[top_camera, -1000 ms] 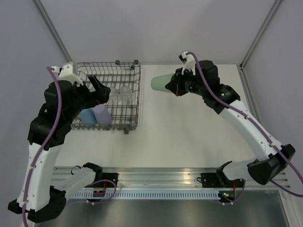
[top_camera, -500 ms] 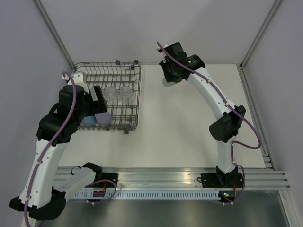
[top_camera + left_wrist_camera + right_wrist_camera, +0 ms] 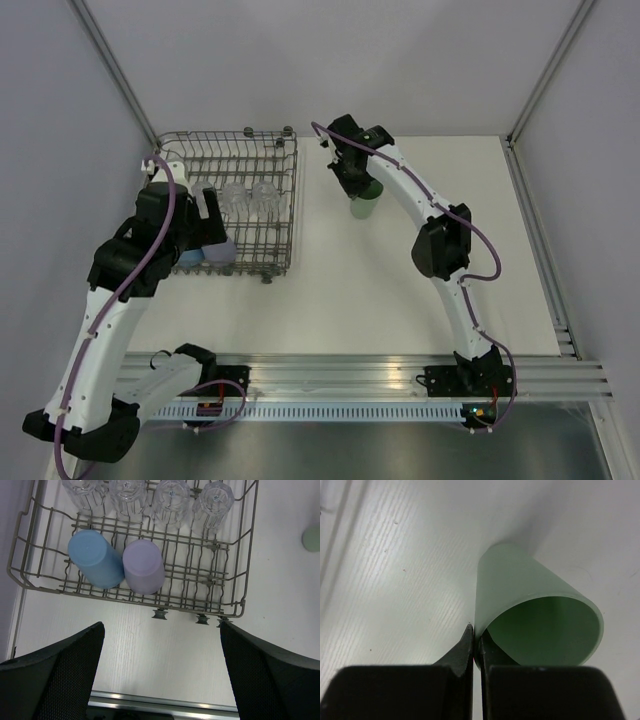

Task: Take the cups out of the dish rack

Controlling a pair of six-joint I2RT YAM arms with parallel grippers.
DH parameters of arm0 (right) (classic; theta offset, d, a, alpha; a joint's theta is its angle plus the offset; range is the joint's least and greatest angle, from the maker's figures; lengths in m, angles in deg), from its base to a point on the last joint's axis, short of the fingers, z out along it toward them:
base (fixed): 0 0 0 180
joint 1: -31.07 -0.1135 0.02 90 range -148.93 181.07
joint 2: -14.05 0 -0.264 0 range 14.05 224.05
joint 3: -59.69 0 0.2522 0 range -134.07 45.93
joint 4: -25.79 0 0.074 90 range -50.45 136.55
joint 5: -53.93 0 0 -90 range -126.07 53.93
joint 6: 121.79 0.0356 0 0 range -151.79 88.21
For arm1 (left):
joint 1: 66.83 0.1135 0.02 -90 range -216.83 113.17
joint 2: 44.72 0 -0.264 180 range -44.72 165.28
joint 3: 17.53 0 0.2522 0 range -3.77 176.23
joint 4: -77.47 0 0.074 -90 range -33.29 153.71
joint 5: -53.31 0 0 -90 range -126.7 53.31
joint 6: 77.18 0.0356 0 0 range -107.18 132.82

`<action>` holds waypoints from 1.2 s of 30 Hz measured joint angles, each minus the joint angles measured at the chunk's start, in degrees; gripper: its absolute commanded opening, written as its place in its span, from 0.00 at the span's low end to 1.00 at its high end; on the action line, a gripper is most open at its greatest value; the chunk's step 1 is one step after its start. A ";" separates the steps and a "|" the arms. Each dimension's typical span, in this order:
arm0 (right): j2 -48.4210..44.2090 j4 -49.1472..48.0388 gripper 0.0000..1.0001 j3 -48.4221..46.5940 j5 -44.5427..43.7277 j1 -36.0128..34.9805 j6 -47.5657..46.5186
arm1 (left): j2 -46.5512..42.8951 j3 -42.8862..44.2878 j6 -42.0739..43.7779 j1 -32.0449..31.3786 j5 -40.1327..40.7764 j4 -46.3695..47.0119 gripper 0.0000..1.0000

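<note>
- Seen from above, two robot arms reach out over one white table [image 3: 400,290]; one grey wire dish rack [image 3: 291,200] sits at the table's far left, by the wall.
- There are seven cups in all; six are inside the rack and one is outside it.
- In the left wrist view, four clear cups [image 3: 171,497] stand side by side in a single row across the farther part of the rack; from above the left arm hides part of this row.
- In front of that row are one blue cup [image 3: 95,565] and one lavender cup [image 3: 143,566]; their closed bases face the camera, their sides touch, and the blue one is on the left.
- Three small feet [image 3: 160,614] show under the rack's near edge.
- The left gripper [image 3: 161,626] hovers at the near left of the rack; its two dark fingers [image 3: 55,675] are spread wide apart, with nothing between them.
- One pale green cup [image 3: 520,595] is over the bare table to the right of the rack, apart from it; its mouth is up.
- The right gripper [image 3: 476,645] pinches this cup at the rim; one finger is outside the wall and one inside, pressed almost together on the thin plastic.
- The cup's base is at the tabletop, with a soft shadow beside it; whether it rests there cannot be told.
</note>
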 measured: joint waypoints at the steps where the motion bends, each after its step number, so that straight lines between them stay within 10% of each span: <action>1: 0.48 0.28 0.00 0.00 0.04 0.20 -0.17 | 0.07 -0.07 0.04 0.00 0.15 0.00 1.00; 15: 2.97 1.07 0.08 -2.67 0.39 1.51 -1.31 | 0.66 -1.11 0.15 0.00 0.39 -0.20 1.00; 21: 3.28 1.03 0.43 -2.99 0.13 1.51 -1.38 | 0.83 -1.11 0.15 0.00 0.42 -0.20 1.00; 30: 0.48 -0.24 0.64 -3.02 -1.33 1.51 -1.18 | 2.71 -2.75 0.11 0.00 0.63 0.13 1.00; 33: -3.85 -1.36 0.95 -2.32 -1.77 1.51 -0.85 | 3.28 -3.76 0.00 0.00 0.83 0.70 1.00; 36: -10.80 -3.17 0.98 0.59 -1.99 1.51 -0.87 | 3.32 -4.81 -0.39 0.00 1.64 2.16 1.00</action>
